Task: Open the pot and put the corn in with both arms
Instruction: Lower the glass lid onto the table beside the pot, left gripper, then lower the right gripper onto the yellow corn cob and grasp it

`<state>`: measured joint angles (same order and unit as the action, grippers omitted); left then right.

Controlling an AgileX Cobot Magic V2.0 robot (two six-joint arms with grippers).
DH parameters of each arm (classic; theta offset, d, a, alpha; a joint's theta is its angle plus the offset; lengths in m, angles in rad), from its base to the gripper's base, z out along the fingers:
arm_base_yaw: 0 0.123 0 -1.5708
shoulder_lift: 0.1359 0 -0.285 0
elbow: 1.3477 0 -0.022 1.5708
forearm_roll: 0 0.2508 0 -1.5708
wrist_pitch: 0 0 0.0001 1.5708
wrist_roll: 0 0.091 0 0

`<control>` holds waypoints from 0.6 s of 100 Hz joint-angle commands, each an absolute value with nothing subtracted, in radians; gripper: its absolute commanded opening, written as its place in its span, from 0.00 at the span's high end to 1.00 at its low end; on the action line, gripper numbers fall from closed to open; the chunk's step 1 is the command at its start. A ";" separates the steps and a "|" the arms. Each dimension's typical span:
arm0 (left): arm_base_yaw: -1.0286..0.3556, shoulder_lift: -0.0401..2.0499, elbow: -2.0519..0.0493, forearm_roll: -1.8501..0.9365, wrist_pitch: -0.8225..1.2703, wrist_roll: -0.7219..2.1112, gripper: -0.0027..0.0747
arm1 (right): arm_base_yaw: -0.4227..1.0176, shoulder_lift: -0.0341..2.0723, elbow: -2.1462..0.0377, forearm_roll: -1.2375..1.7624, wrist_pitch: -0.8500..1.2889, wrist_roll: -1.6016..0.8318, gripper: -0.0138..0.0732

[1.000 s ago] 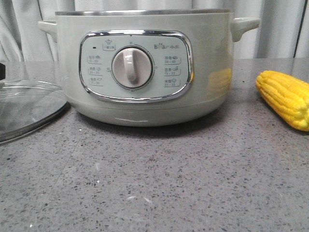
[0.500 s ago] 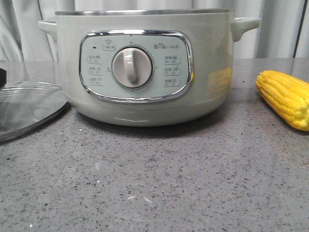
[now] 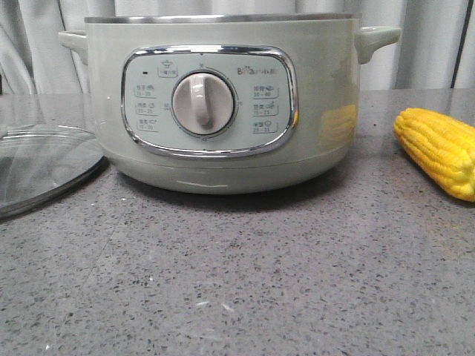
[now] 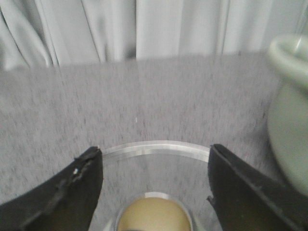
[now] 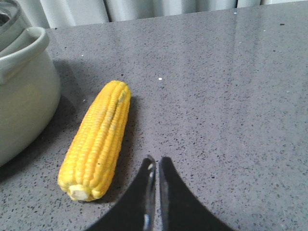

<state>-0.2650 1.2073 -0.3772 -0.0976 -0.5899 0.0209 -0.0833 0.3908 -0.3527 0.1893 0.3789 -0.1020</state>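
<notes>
The pale grey-green pot [image 3: 223,104] stands lidless in the middle of the table, its dial facing me. The yellow corn [image 3: 441,148] lies on the table to its right. In the left wrist view my left gripper [image 4: 155,150] is open and holds nothing. It hovers over the glass lid [image 4: 154,147], whose beige knob [image 4: 153,216] shows between the fingers. The pot's handle [image 4: 288,53] is off to one side. In the right wrist view my right gripper [image 5: 157,161] is shut and empty, just beside the corn [image 5: 96,139], not touching it. Neither gripper shows in the front view.
The glass lid [image 3: 37,163] lies flat on the grey speckled table [image 3: 237,282], left of the pot. Pale curtains [image 3: 30,44] hang behind. In the right wrist view the pot's wall [image 5: 19,96] stands close to the corn's left side.
A dark bit of the left gripper at the front view's far left edge has gone out of sight. Pot, lid and corn have not moved.
</notes>
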 commanded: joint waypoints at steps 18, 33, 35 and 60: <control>-0.267 1.000 -0.400 -0.094 -0.659 0.021 0.39 | -0.039 0.578 -0.571 0.196 0.459 -0.104 0.51; -0.267 0.919 -0.400 -0.094 -0.644 0.021 0.39 | 0.019 0.756 -0.716 0.226 0.574 -0.104 0.49; -0.267 0.909 -0.400 -0.094 -0.641 0.021 0.39 | 0.024 0.774 -0.729 0.226 0.588 -0.104 0.49; -0.267 0.859 -0.400 -0.094 -0.576 0.021 0.39 | 0.041 1.082 -0.912 0.292 0.677 -0.074 0.49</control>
